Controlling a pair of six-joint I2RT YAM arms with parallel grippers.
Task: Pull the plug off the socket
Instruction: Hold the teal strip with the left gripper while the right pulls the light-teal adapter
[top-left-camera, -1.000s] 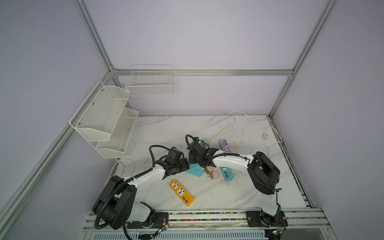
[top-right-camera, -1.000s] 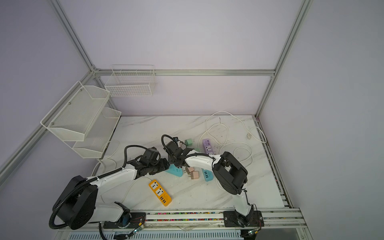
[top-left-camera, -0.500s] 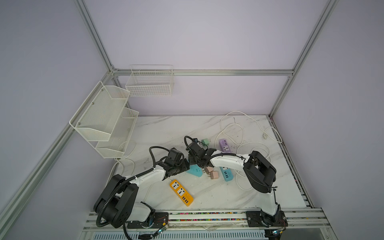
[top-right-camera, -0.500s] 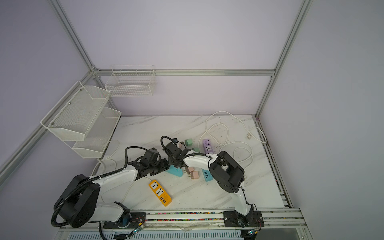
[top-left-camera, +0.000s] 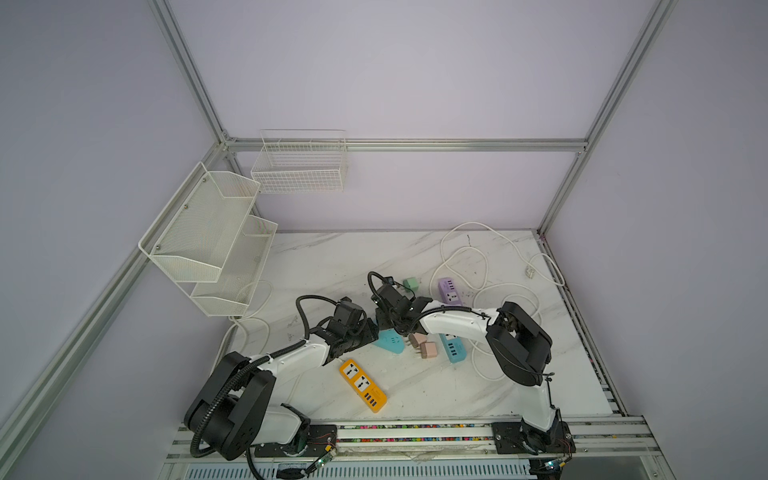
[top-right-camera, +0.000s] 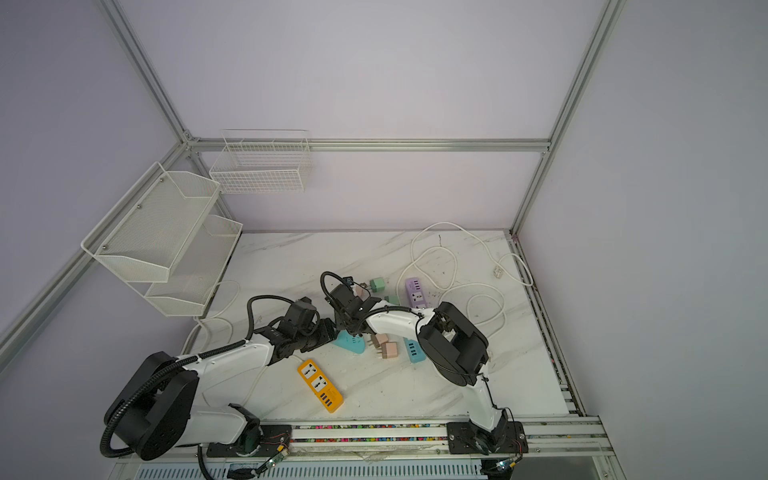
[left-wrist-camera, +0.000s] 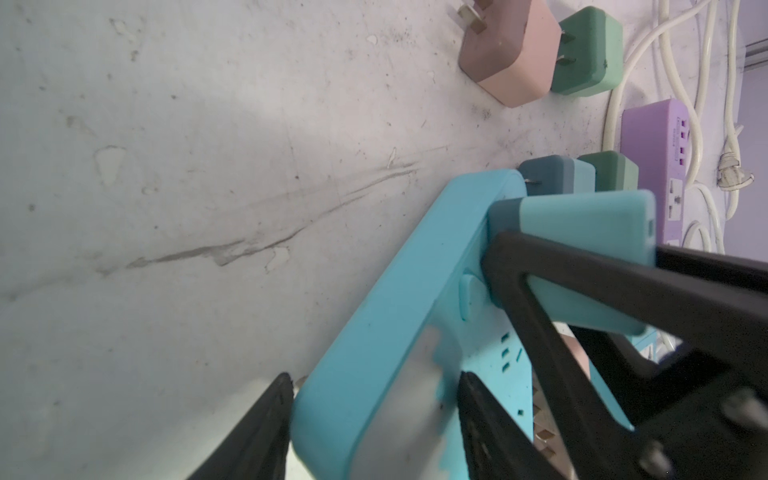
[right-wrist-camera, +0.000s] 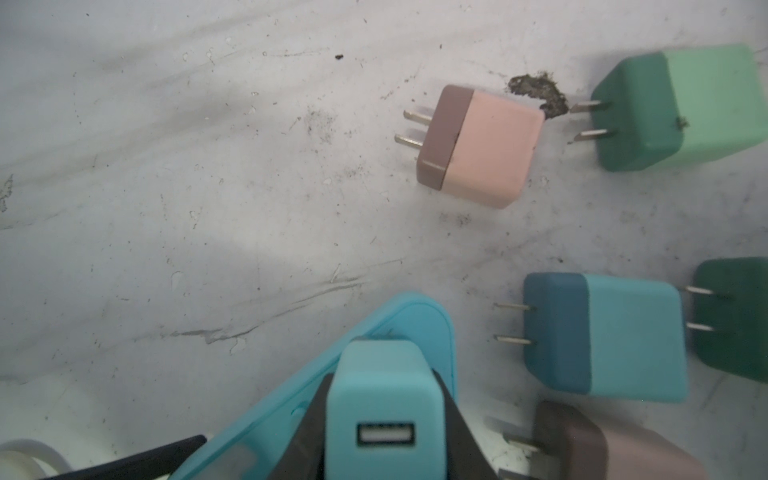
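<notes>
The socket (left-wrist-camera: 395, 311) is a light blue power strip lying flat on the marble table, seen in both top views (top-left-camera: 390, 341) (top-right-camera: 351, 341). A light blue plug (right-wrist-camera: 384, 399) with a USB port stands plugged into it. My right gripper (right-wrist-camera: 384, 378) is shut on the plug, one finger on each side; the same grip shows in the left wrist view, where a black finger (left-wrist-camera: 540, 311) lies across the plug (left-wrist-camera: 582, 237). My left gripper (left-wrist-camera: 374, 382) is closing on the socket's near end, a finger at each side. From above, both grippers (top-left-camera: 372, 334) (top-left-camera: 401, 328) meet over the socket.
Loose plugs lie beside the socket: pink (right-wrist-camera: 482, 149), green (right-wrist-camera: 685, 108), blue (right-wrist-camera: 602, 336). An orange power strip (top-left-camera: 362, 385), a purple one (top-left-camera: 449, 291) and another blue one (top-left-camera: 453, 347) lie nearby, with white cables (top-left-camera: 478, 266) at the back right. Wire shelves (top-left-camera: 208, 237) hang left.
My right gripper has closed onto the plug. The left gripper's jaws have narrowed around the socket. Both arms have barely shifted.
</notes>
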